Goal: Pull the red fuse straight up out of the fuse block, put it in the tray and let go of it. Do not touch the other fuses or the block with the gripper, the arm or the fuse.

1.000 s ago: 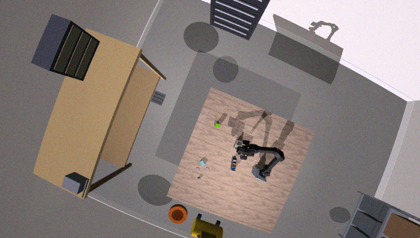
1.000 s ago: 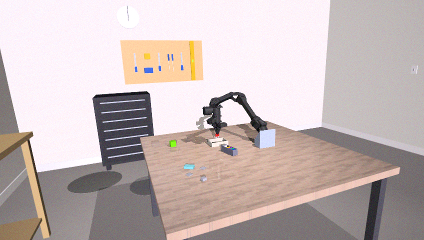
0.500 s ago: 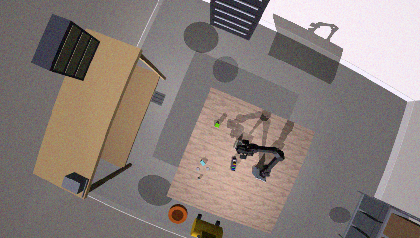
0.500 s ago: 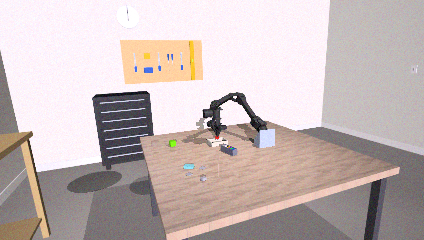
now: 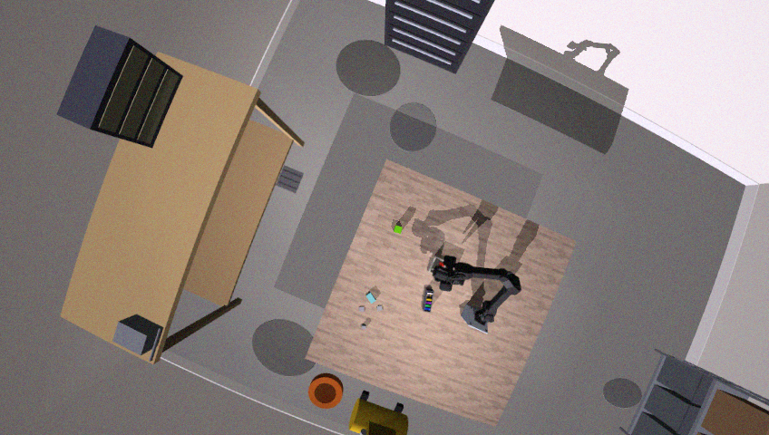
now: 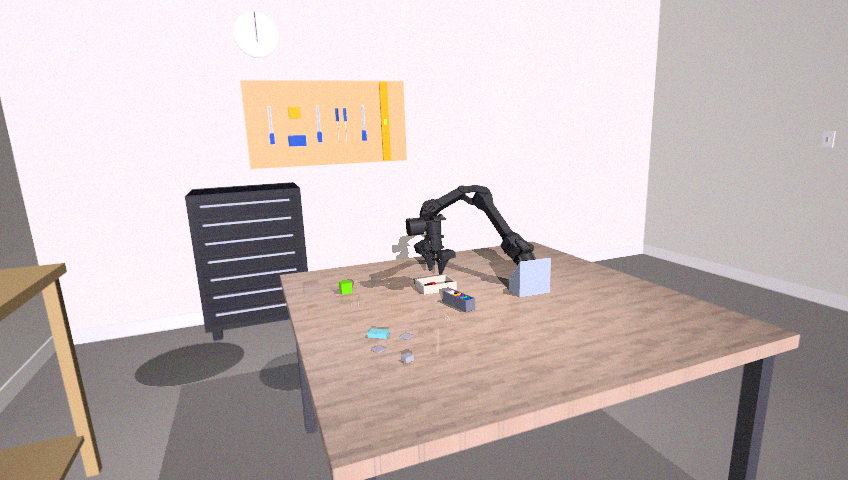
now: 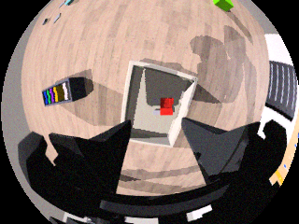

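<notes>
1 red fuse [image 5: 442, 265] [image 6: 431, 284] [image 7: 166, 106] below open gripper [image 5: 443, 267] [image 6: 436, 272] [image 7: 156, 122]

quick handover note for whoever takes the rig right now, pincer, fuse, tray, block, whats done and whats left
Pincer: open, holding nothing, above the tray.
Red fuse: lying in the tray, clear of the fingers.
Fuse block: on the table beside the tray, other coloured fuses in it.
Done: red fuse out of the block, in the tray, let go.
Left: nothing of the task itself; if you move the arm off, I'd lift first and steer wide of the block.
</notes>
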Controlling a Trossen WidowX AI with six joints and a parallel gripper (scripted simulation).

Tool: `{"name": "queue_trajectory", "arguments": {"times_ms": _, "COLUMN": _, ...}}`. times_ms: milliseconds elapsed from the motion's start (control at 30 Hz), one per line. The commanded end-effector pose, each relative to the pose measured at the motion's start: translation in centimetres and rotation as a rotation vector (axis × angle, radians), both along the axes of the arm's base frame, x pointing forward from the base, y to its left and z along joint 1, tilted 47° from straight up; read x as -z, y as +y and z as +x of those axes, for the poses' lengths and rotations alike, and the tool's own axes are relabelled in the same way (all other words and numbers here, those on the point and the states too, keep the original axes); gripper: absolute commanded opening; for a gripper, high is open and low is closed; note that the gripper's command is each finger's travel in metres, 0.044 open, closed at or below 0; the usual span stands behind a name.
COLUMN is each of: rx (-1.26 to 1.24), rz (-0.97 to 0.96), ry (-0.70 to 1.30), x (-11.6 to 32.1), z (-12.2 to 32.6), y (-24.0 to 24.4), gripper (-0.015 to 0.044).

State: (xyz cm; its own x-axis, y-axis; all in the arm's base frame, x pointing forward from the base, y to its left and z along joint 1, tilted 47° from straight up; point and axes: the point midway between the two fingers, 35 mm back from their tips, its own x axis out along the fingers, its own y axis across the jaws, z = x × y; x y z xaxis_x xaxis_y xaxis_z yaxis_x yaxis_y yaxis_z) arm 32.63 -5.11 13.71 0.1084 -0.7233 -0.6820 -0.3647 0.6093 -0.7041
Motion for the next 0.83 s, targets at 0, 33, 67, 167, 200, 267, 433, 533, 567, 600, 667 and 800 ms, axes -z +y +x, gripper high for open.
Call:
{"name": "queue_trajectory", "arguments": {"times_ms": 0, "rx": -0.004, "rz": -0.001, "ry": -0.005, "x": -1.66, "z": -0.15, "y": 1.85, "gripper": 0.033}}
{"name": "queue_trajectory", "arguments": {"times_ms": 33, "rx": -0.004, "rz": -0.003, "ry": -0.003, "x": -2.08, "z": -0.27, "y": 2.27, "gripper": 0.033}}
{"name": "queue_trajectory", "arguments": {"times_ms": 67, "rx": -0.004, "rz": -0.003, "ry": -0.003, "x": -2.23, "z": -0.32, "y": 2.41, "gripper": 0.033}}
{"name": "queue_trajectory", "arguments": {"times_ms": 167, "rx": -0.004, "rz": -0.003, "ry": -0.003, "x": -2.23, "z": -0.32, "y": 2.41, "gripper": 0.033}}
{"name": "queue_trajectory", "arguments": {"times_ms": 200, "rx": -0.004, "rz": -0.003, "ry": -0.003, "x": -2.23, "z": -0.32, "y": 2.41, "gripper": 0.033}}
{"name": "queue_trajectory", "arguments": {"times_ms": 267, "rx": -0.004, "rz": -0.003, "ry": -0.003, "x": -2.23, "z": -0.32, "y": 2.41, "gripper": 0.033}}
{"name": "queue_trajectory", "arguments": {"times_ms": 433, "rx": -0.009, "rz": -0.005, "ry": 0.0, "x": -2.18, "z": -0.34, "y": 2.38, "gripper": 0.033}}
{"name": "queue_trajectory", "arguments": {"times_ms": 533, "rx": -0.009, "rz": -0.005, "ry": 0.0, "x": -2.18, "z": -0.34, "y": 2.38, "gripper": 0.033}}
{"name": "queue_trajectory", "arguments": {"times_ms": 567, "rx": -0.009, "rz": -0.005, "ry": 0.0, "x": -2.18, "z": -0.34, "y": 2.38, "gripper": 0.033}}
{"name": "queue_trajectory", "arguments": {"times_ms": 600, "rx": -0.009, "rz": -0.005, "ry": 0.0, "x": -2.18, "z": -0.34, "y": 2.38, "gripper": 0.033}}
{"name": "queue_trajectory", "arguments": {"times_ms": 667, "rx": -0.009, "rz": -0.005, "ry": 0.0, "x": -2.18, "z": -0.34, "y": 2.38, "gripper": 0.033}}
{"name": "queue_trajectory", "arguments": {"times_ms": 800, "rx": -0.009, "rz": -0.005, "ry": 0.0, "x": -2.18, "z": -0.34, "y": 2.38, "gripper": 0.033}}
